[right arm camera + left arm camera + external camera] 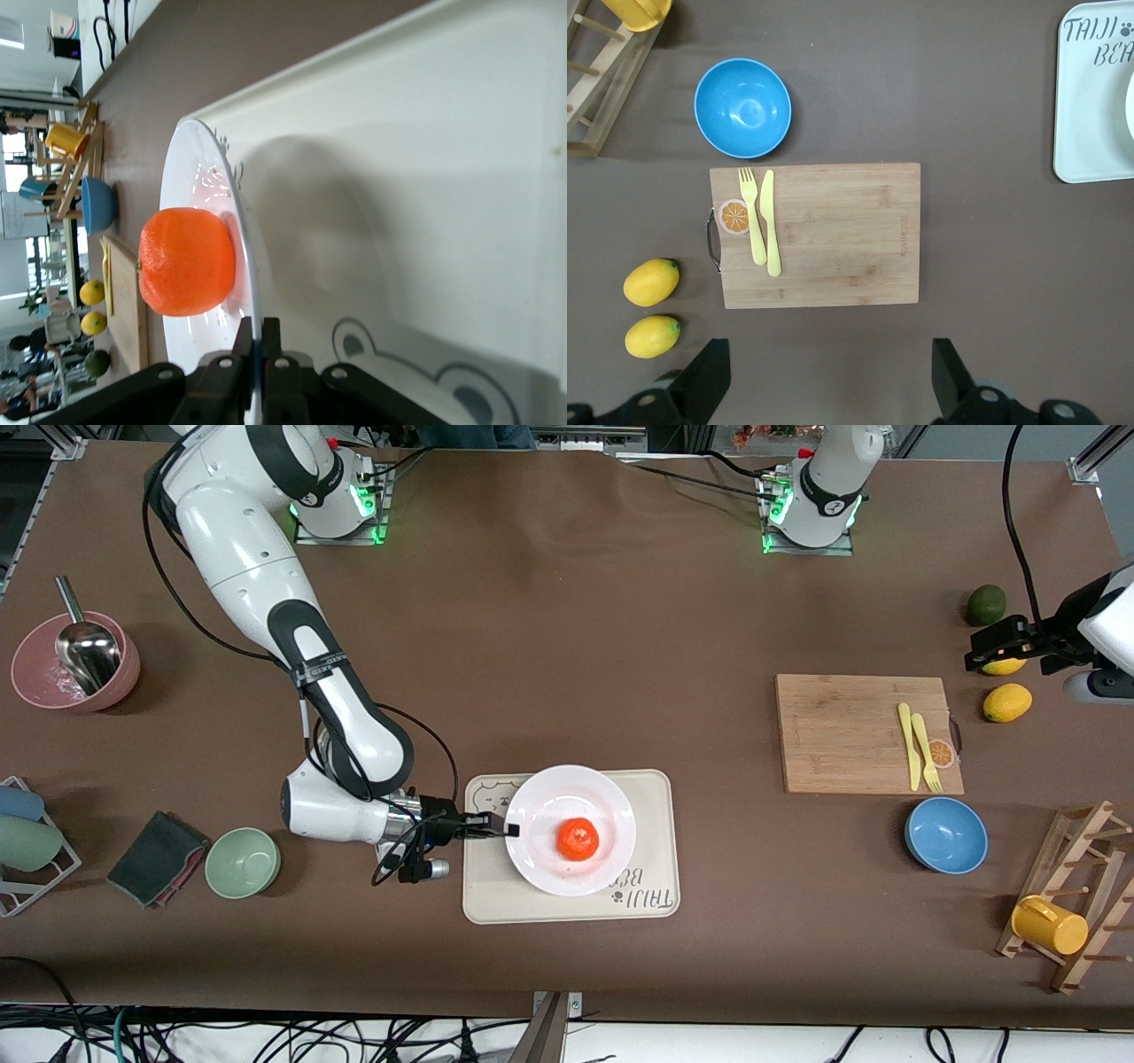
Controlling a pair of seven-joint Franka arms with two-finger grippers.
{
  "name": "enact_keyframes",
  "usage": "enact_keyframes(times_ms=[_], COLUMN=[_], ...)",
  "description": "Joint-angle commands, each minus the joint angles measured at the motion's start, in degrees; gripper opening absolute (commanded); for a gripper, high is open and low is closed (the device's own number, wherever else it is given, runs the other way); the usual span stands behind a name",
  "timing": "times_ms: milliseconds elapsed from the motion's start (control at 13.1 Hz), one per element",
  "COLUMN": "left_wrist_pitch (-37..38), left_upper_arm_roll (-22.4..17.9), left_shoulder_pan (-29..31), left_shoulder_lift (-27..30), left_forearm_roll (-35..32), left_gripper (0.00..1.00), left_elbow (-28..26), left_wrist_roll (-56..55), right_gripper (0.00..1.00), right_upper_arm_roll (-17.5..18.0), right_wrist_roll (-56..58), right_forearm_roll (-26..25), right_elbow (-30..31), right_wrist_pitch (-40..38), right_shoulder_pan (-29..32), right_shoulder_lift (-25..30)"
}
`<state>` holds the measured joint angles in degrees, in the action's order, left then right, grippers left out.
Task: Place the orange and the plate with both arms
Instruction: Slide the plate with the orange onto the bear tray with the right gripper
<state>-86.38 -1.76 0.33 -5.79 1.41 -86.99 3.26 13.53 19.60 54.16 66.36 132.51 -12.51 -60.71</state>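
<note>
Plate (542,849), round, white and shallow with a wide rim, is held above the cream tray (651,797), with the small dimpled orange (578,839) resting in its centre. Right gripper (510,830) is clamping the plate's rim at the edge toward the right arm's end of the surface, fingers closed on it; in the right wrist view the rim is passing between the two black fingers (241,341). Left gripper (999,648) is hanging with fingers spread wide and holding nothing, over two yellow lemons (651,282) just beside the wooden cutting board (850,731). Brown surface (567,646) is lying bare and smooth between the tray and the arm bases. Blue bowl (946,834) is sitting nearer the front camera than the board.
</note>
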Motion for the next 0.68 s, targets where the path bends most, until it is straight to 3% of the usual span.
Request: enact_keyframes(times_ms=[0, 380, 457, 533, 609], left_wrist_pitch=[0.3, 0.2, 0.2, 0.2, 0.2], left_upper_arm_roll=[-0.1, -0.1, -0.1, -0.1, -0.1], left_shoulder_pan=[-0.1, -0.2, 0.0, 0.1, 0.0], left_shoulder_lift=[0.0, -0.1, -0.1, -0.1, -0.1], left_forearm_roll=[0.2, 0.2, 0.3, 0.3, 0.3], left_gripper=[1.0, 1.0, 1.0, 1.0, 1.0], left_elbow=[0.9, 0.9, 1.0, 1.0, 1.0], left_wrist_roll=[1.0, 1.1, 1.3, 1.3, 1.3], right_gripper=[0.0, 0.0, 0.37, 0.99, 1.0], right_upper_arm_roll=[0.5, 0.4, 0.4, 0.4, 0.4], right_wrist_roll=[-1.4, -1.2, -1.1, -1.1, -1.1], right_forearm_roll=[0.1, -0.5, -0.6, -0.8, -1.9], right_elbow=[-4.5, -4.0, -3.7, -3.0, -2.5], right_wrist_pitch=[2.0, 1.8, 1.3, 1.2, 0.9], right_shoulder_pan=[-1.0, -1.4, -1.4, -1.5, -1.5], right_shoulder_lift=[-3.4, -3.4, -3.1, -2.6, -1.7])
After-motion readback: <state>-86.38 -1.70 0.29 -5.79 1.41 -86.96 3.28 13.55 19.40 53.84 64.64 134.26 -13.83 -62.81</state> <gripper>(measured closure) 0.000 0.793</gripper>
